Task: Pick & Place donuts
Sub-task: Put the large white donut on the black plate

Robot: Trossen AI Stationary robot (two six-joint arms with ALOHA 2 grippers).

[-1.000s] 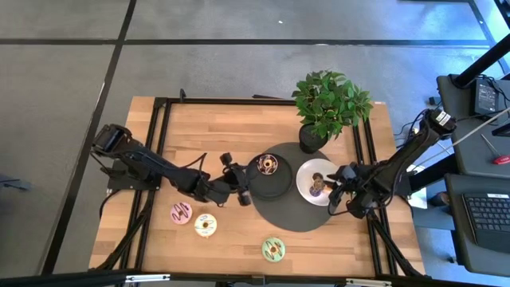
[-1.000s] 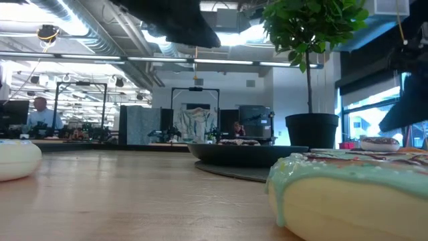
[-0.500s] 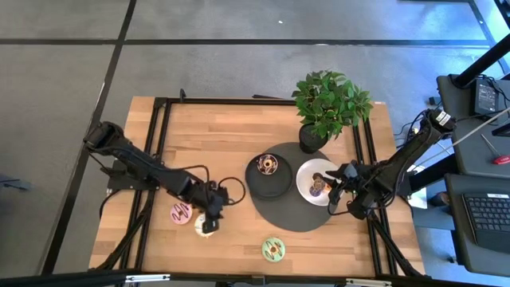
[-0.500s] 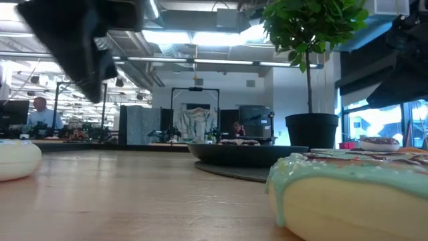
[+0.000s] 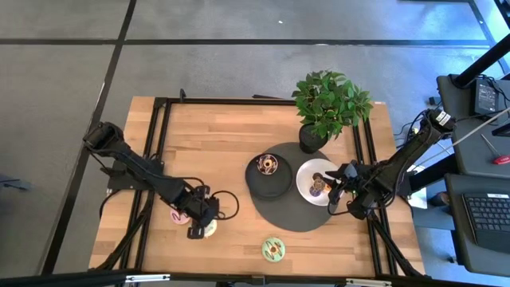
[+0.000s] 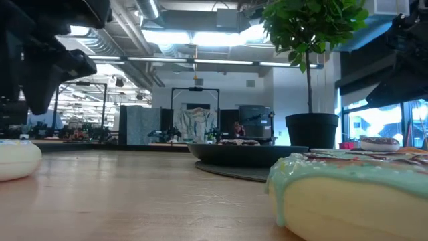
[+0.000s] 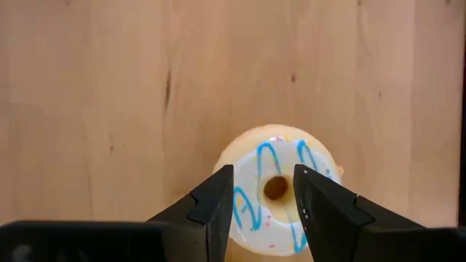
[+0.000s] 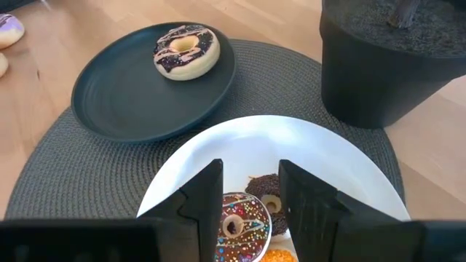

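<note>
My left gripper (image 5: 199,225) is open and points down right over a donut with white icing and blue zigzags (image 7: 279,161), which lies flat on the wood; the fingertips stand above its top, on either side of its hole. A pink donut (image 5: 178,214) lies beside it and a green one (image 5: 273,249) nearer the front edge. My right gripper (image 8: 251,196) is open and empty above the white plate (image 8: 320,156), which holds a sprinkled chocolate donut (image 8: 237,227), a brown one (image 8: 263,191) and an orange one. The black plate (image 8: 116,94) holds a chocolate-iced donut (image 8: 186,51).
Both plates sit on a round dark mat (image 5: 296,217). A potted plant (image 5: 327,104) stands at the mat's far edge. A purple donut (image 8: 9,29) shows at the edge of the right wrist view. Bare wood lies at the table's far left.
My left gripper has gone from beside the black plate toward the table's near left, and now stands over the white-iced donut. My right gripper has risen a little. No donut has moved.
</note>
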